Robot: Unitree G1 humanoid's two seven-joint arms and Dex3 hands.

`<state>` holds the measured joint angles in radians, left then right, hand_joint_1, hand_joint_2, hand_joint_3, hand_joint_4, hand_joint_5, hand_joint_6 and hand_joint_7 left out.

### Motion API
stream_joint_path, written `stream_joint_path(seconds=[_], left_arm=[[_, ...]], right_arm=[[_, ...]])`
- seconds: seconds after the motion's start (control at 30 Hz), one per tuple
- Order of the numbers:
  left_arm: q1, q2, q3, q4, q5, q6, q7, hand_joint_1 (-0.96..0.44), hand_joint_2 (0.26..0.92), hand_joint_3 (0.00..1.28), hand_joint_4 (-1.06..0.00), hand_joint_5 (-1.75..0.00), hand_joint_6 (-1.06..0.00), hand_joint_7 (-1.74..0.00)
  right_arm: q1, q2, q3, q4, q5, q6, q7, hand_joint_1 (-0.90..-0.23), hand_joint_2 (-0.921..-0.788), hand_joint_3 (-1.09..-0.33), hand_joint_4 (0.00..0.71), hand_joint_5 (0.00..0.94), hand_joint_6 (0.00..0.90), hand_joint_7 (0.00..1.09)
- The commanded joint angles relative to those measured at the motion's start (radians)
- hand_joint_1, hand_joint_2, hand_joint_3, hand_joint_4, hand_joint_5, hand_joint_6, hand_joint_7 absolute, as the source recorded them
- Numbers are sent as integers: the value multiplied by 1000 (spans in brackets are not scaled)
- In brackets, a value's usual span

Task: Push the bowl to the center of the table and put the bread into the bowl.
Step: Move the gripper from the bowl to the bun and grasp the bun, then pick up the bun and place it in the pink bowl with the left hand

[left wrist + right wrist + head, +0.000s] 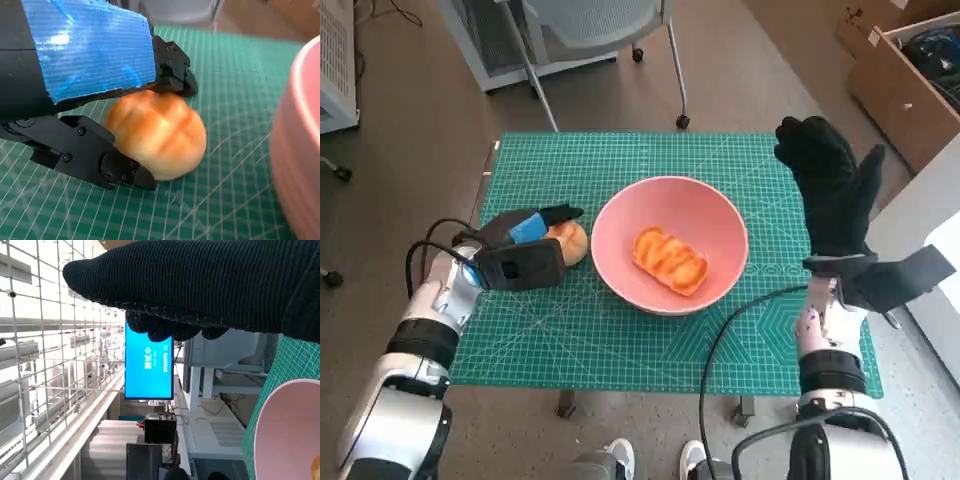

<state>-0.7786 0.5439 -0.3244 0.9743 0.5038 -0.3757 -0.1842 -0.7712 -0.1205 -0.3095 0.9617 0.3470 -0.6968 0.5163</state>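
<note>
Left hand (85,95): black fingers (120,172) closed on either side of a round bread roll (157,132), gripping it low on the green-matted tabletop (570,350), just beside the pink bowl (715,215). Bowl: mid-tabletop, holding an orange-glazed bread piece (670,260). Right hand (832,185): raised to the right of the bowl, fingers spread, holding nothing.
</note>
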Motion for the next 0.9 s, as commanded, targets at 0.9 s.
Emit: stream_joint_path(seconds=[0.9], left_arm=[[49,-41,259,-883,-265,55,-49,2,898,22,-754,-1075,-757,-1051]], right_arm=[[30,1,17,-3,-21,26,-13,-591,-921,-764,166,2,92,296]])
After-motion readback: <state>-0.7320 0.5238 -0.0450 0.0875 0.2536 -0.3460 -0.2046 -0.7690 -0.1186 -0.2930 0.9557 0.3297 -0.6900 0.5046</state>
